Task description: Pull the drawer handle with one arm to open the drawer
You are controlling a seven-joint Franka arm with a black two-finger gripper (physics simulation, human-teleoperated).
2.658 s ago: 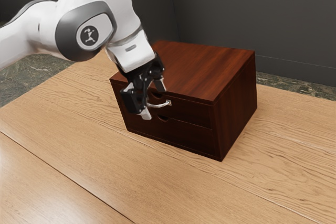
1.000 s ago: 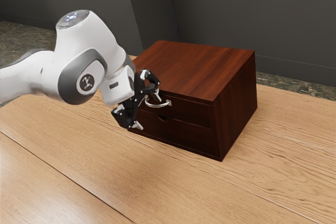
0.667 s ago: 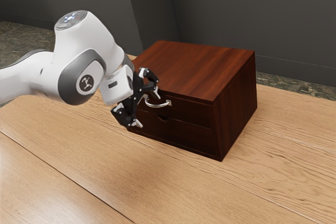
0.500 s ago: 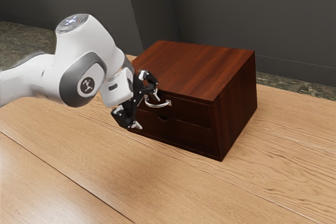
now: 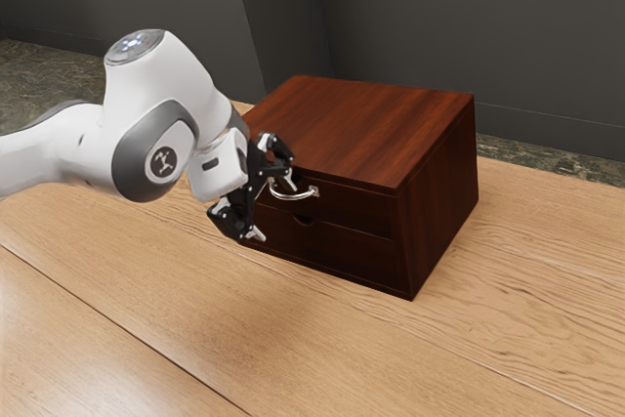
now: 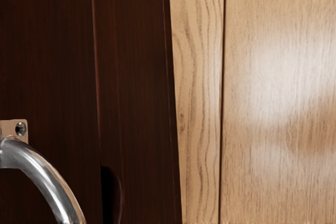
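Note:
A dark red wooden cabinet [image 5: 376, 158] stands on the table with two drawers in its front. The top drawer [image 5: 342, 200] sits flush with the front and carries a curved silver handle [image 5: 293, 190]. My black gripper [image 5: 269, 196] is at the handle's end nearer the exterior view's left, turned sideways and open, one finger above and one below. The upper finger [image 5: 278, 153] is close against the handle. In the wrist view the silver handle [image 6: 39, 179] arcs just under my hand, with its mounting plate [image 6: 16, 128] on the drawer front.
The lower drawer [image 5: 332, 246] has a small finger notch [image 5: 305, 220] instead of a handle. The wooden table [image 5: 293, 339] stretches wide in front of the cabinet. A dark wall stands behind it.
Since 2.7 s ago my arm has dropped lower and my hand has turned sideways, fingers spread wider beside the handle. Over the last second it has barely shifted. The drawer has not moved.

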